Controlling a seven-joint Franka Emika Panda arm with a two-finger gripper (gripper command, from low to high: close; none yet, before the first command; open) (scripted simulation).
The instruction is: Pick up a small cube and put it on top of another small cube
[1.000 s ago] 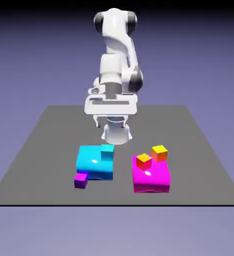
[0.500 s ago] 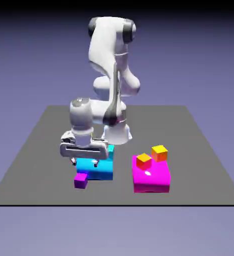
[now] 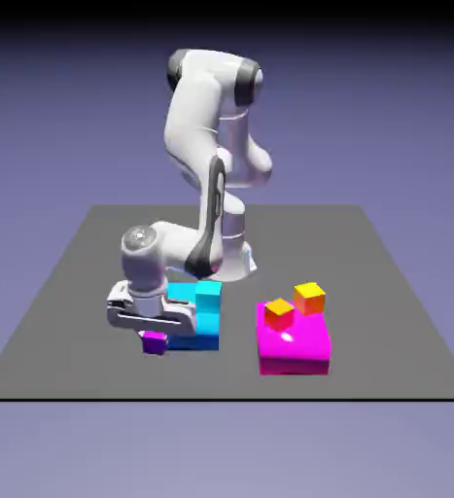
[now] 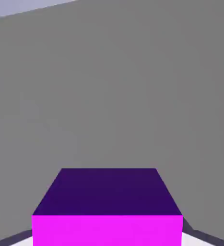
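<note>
The grey table [image 3: 386, 292] carries a cyan block [image 3: 196, 319] and a magenta block [image 3: 294, 345] topped by two orange-and-yellow cubes [image 3: 296, 302]. The claw [image 3: 154, 336] is low at the cyan block's near corner, clamped narrow on the purple cube [image 3: 154, 341], which sits directly between its tips and fills the hand view's lower edge [image 4: 107, 206].

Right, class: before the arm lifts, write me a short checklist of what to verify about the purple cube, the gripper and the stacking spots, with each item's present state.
1. Gripper down at the purple cube: ok.
2. Jaws shut on the cube, which fills the hand view's bottom: ok.
3. Cube off the table: cannot tell.
4. Cube clear of the cyan block: cannot tell, they sit close.
5. Small cyan cube top free: ok.
6. Orange cubes untouched: ok.
</note>
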